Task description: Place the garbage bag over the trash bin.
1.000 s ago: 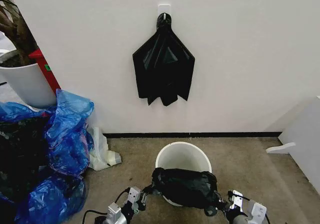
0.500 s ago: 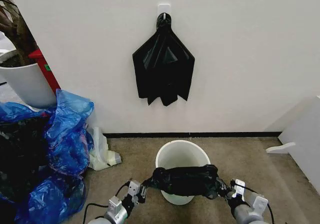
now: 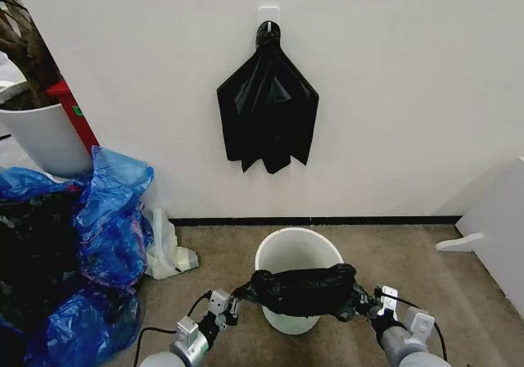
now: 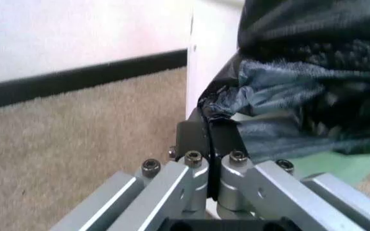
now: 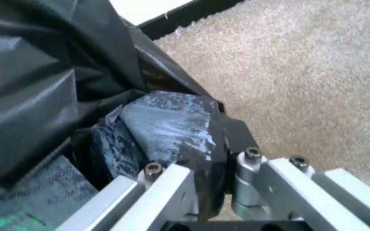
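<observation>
The black garbage bag (image 3: 303, 290) is stretched between my two grippers across the near side of the white trash bin (image 3: 296, 244), hiding the bin's near rim. My left gripper (image 3: 237, 296) is shut on the bag's left end and my right gripper (image 3: 361, 303) is shut on its right end. In the left wrist view the left gripper (image 4: 207, 126) pinches a bunched edge of the bag (image 4: 313, 67) beside the bin's wall (image 4: 212, 53). The right wrist view shows the right gripper (image 5: 216, 139) clamped on crumpled folds of the bag (image 5: 44, 77) above the carpet.
Another black bag (image 3: 268, 113) hangs from a wall hook above the bin. Blue plastic bags (image 3: 106, 219) pile up on the left, with a white planter pot (image 3: 45, 138) behind them. A white cabinet (image 3: 499, 228) stands at right. Carpet (image 3: 401, 260) lies around the bin.
Both grippers have carried the bag farther from me, over the bin's near rim. It has been pulled into a flatter, tauter band.
</observation>
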Tool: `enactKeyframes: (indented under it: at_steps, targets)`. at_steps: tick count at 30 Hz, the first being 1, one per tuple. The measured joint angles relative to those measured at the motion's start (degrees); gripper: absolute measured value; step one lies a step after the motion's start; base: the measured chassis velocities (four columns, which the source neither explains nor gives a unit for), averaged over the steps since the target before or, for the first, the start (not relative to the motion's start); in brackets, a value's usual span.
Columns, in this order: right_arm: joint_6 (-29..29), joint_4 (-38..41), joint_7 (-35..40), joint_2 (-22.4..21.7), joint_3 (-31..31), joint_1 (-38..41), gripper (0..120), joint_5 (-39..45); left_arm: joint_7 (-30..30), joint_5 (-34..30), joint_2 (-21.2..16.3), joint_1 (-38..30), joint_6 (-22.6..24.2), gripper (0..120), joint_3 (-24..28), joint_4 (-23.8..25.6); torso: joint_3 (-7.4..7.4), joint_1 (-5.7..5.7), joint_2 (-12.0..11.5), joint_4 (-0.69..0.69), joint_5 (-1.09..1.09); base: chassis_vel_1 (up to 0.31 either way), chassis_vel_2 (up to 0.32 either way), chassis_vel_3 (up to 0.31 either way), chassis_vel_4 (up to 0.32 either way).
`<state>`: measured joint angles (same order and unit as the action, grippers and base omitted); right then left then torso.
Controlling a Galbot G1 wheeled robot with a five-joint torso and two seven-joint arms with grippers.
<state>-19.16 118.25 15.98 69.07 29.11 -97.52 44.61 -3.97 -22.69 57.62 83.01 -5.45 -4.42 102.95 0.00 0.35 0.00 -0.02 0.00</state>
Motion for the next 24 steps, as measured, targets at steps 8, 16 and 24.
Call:
enactKeyframes:
  at_steps: [8, 16, 24]
  targets:
    - [-0.53, 0.52, -0.09, -0.58, 1.07, -1.11, 0, -0.43, 0.07, -0.43, -0.37, 0.13, -0.01, 0, -0.73, 1.20, 0.00, 0.00, 0.00, 0.00, 0.01, 0.000, 0.000, 0.000, 0.000]
    - [-0.75, -0.08, -0.34, -0.56, 1.41, -0.38, 0, -0.36, 0.60, -0.94, 0.29, -0.36, 0.13, 0, -0.90, 0.55, 0.00, 0.00, 0.00, 0.00, 0.01, 0.000, 0.000, 0.000, 0.000]
    - [-0.78, 1.70, -0.27, -0.39, 1.94, -2.55, 7, -1.27, 0.48, 0.46, 0.92, 1.53, 0.10, 0, -0.62, 1.33, 0.00, 0.00, 0.00, 0.00, 0.00, 0.000, 0.000, 0.000, 0.000]
